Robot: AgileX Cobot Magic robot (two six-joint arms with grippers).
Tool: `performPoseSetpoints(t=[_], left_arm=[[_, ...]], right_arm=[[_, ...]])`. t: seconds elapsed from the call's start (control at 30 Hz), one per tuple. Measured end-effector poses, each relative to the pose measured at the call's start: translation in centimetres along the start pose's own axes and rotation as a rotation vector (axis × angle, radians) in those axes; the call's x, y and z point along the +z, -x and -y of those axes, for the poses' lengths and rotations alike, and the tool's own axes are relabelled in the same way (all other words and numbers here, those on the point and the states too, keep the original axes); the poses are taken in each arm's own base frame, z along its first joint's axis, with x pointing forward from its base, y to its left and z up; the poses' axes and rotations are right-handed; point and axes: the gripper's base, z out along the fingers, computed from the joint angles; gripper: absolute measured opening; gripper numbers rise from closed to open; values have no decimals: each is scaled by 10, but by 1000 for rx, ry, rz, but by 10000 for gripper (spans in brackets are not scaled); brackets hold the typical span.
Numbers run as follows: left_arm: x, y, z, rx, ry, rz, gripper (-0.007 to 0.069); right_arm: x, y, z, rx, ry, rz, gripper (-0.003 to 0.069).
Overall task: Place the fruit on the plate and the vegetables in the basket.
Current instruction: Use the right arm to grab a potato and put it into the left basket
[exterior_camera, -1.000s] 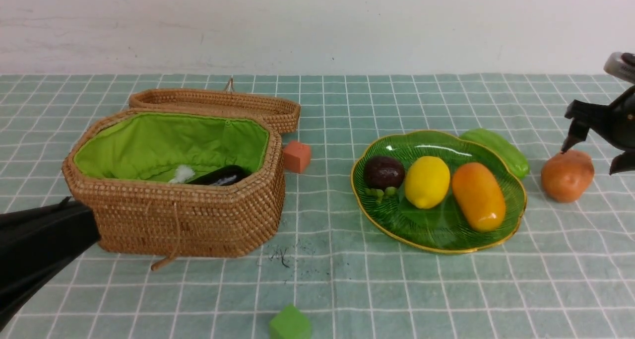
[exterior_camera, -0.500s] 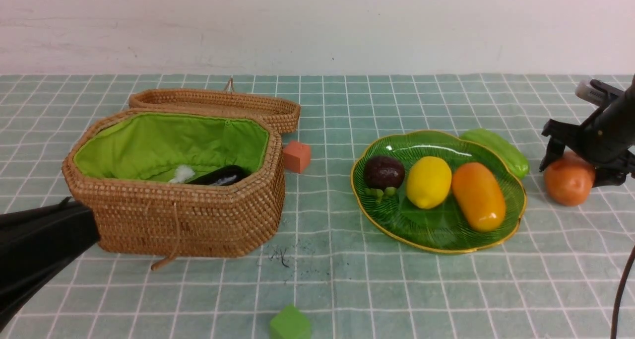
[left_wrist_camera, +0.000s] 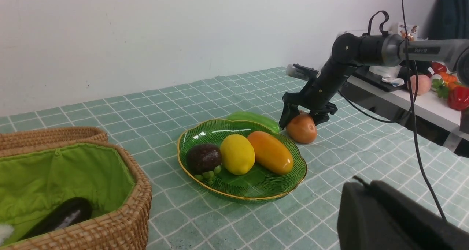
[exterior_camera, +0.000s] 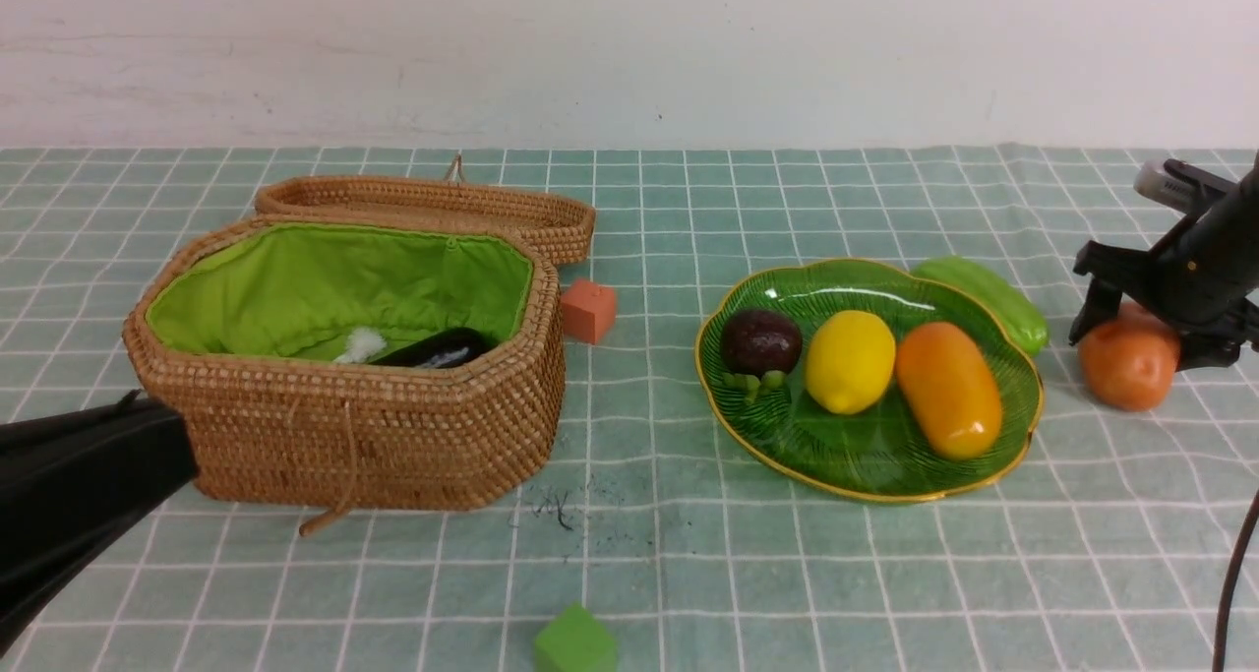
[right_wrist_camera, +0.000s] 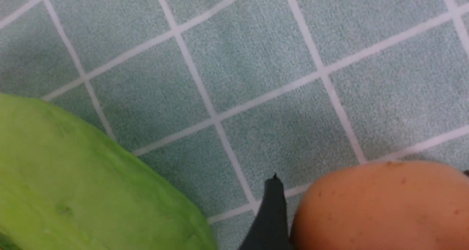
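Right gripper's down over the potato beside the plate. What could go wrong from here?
1. The right gripper flanks the rounded potato, but the potato may slip out and roll when squeezed or lifted.
2. The gourd and the plate lie between it and the basket; a low carry could clip them.

Mangosteen [exterior_camera: 759, 340], lemon [exterior_camera: 849, 360] and mango [exterior_camera: 949, 389] lie on the green plate [exterior_camera: 866, 467]; eggplant [exterior_camera: 438, 349] in the open basket [exterior_camera: 374, 436]; gourd [exterior_camera: 993, 298] and potato [exterior_camera: 1126, 367] outside.
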Motion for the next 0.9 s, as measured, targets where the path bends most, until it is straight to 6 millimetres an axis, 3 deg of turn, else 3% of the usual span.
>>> performPoseSetpoints(t=[0.57, 0.73, 0.83, 0.87, 0.9], left_arm=[[0, -1, 0, 0, 4, -14, 18], [0, -3, -1, 3, 11, -33, 21], [0, -3, -1, 13, 16, -38, 23], [0, -3, -1, 13, 16, -38, 23], [0, -3, -2, 18, 18, -39, 23]], right_arm=[[-10, -7, -4, -78, 23, -68, 581], [-53, -2, -14, -115, 45, -8, 581], [-97, -2, -24, -166, 64, 52, 581], [-100, -2, -25, -170, 65, 55, 581], [-116, -4, -31, -202, 73, 74, 581]])
